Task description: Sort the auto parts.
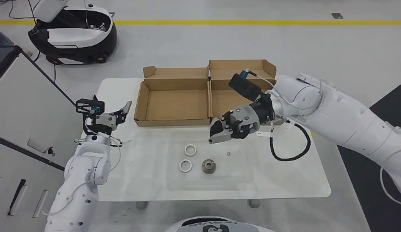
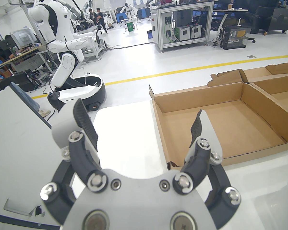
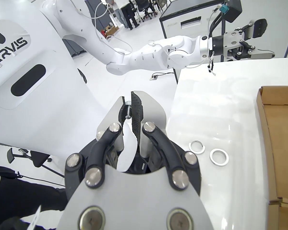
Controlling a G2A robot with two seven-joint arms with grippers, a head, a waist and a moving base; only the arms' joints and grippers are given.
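We have a small threaded bolt (image 3: 128, 110) nipped right at the tips of the right pincer (image 3: 128, 104). The jaws stand narrow and the shank lies crosswise between the ribbed pads, so there's little metal in the grip. In the top view that pincer (image 1: 220, 131) hangs above the surface (image 1: 276, 169), just in front of the near wall of the two open cardboard boxes (image 1: 172, 100), close to where they meet.

The job now, as we read it, is delivery. We hold the squeeze steady, clear the cardboard wall with room to spare, and let go low inside the tray so the bolt doesn't bounce or roll out. We can't tell which box is meant for it.

Two pale rings (image 1: 190, 149) and a grey flanged part (image 1: 208, 165) wait on the surface, near the pincer but apart from it. The left pincer (image 2: 139, 123) sits at the far side with its jaws wide and nothing in them.
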